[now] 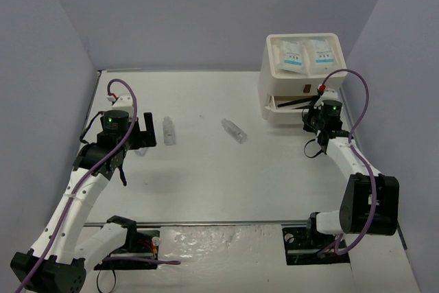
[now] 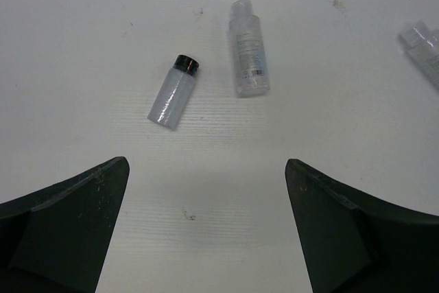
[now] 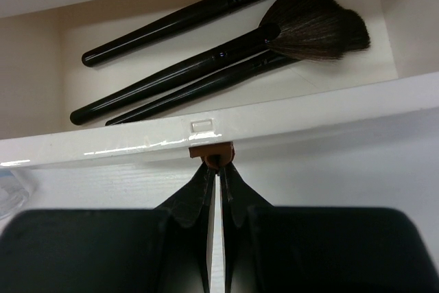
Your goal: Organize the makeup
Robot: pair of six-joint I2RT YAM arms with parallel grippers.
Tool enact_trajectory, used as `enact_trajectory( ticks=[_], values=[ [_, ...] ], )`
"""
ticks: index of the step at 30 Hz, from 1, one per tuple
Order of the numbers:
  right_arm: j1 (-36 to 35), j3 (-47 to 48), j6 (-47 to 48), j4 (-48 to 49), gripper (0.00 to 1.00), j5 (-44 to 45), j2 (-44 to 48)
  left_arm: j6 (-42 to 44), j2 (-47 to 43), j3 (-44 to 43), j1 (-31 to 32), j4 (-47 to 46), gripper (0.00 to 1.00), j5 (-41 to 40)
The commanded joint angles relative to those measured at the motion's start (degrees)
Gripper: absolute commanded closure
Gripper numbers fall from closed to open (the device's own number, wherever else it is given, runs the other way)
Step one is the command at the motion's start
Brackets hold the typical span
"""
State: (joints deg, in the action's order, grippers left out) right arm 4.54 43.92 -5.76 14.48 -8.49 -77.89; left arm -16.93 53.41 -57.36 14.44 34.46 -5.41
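1. From above, we see the white drawer box at the far right of the table. Two white sachets lie side by side on its top. Its lower drawer stands pulled out, with the right gripper at its front. Two clear vials lie on the table, one just beside the left gripper and the other near the middle.
2. In the left wrist view, the left gripper is spread wide above the bare table, grasping nothing. Ahead of it a black-capped vial and a clear bottle lie on their sides, near each other but apart. A third clear container shows at the right edge.
3. In the right wrist view, the right gripper is clenched on the brown handle at the drawer's front lip. Inside the drawer we count three black brushes lying roughly parallel, the middle one with fanned bristles.
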Motion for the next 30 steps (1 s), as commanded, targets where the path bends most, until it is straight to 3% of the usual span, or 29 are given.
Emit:
enact_trajectory(
  ticks=[1, 8, 18, 30],
  values=[
    [0.4, 3.9, 0.8, 9.1, 1.00, -1.4, -0.9, 0.2, 0.0, -1.2, -0.5, -2.6, 0.03, -0.7],
    [0.4, 3.4, 0.7, 15.3, 0.97, -3.1, -3.4, 0.0, 0.1, -1.0, -0.5, -2.7, 0.03, -0.7],
    [0.4, 4.2, 1.5, 20.3, 0.84, -3.9, -7.2, -0.1, 0.5, -1.0, -0.5, -2.7, 0.03, -0.4],
    [0.4, 4.4, 1.7, 28.2, 0.54, -5.3, -11.5, -0.2, 1.2, -1.0, -0.5, -2.6, 0.03, -0.3]
  ],
)
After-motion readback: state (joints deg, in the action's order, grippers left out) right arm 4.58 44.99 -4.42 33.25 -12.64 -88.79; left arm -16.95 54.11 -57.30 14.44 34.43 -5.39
